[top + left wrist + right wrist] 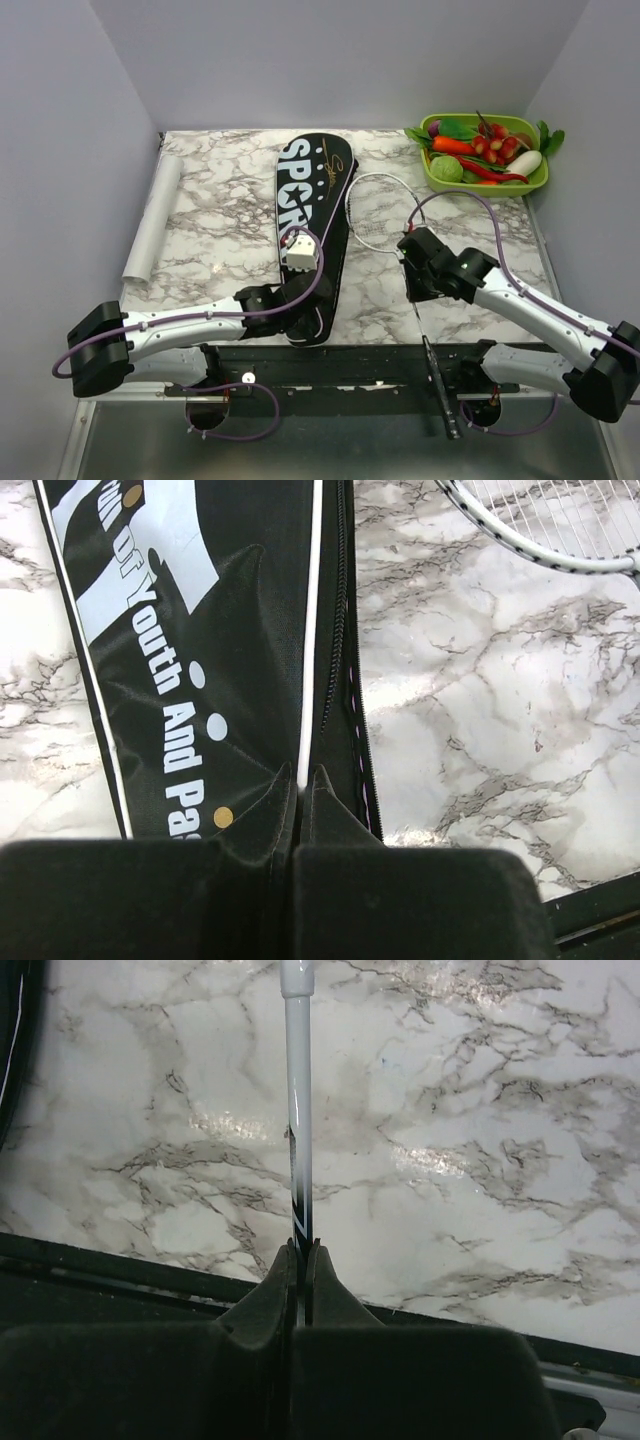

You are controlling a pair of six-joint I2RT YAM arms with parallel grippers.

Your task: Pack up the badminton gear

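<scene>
Our left pincer (300, 785) is clamped tight on a pinch of fabric at the zip edge of the black cover (312, 190). The cover lies lengthwise on the marble surface (220, 200), white lettering up. Our right pincer (300, 1255) is closed around the thin shaft of a racket (383, 210). The racket's head rests just beside the cover's right edge, and its black handle juts over the near edge. A green tray (536, 181) of toy vegetables sits in the far right corner.
</scene>
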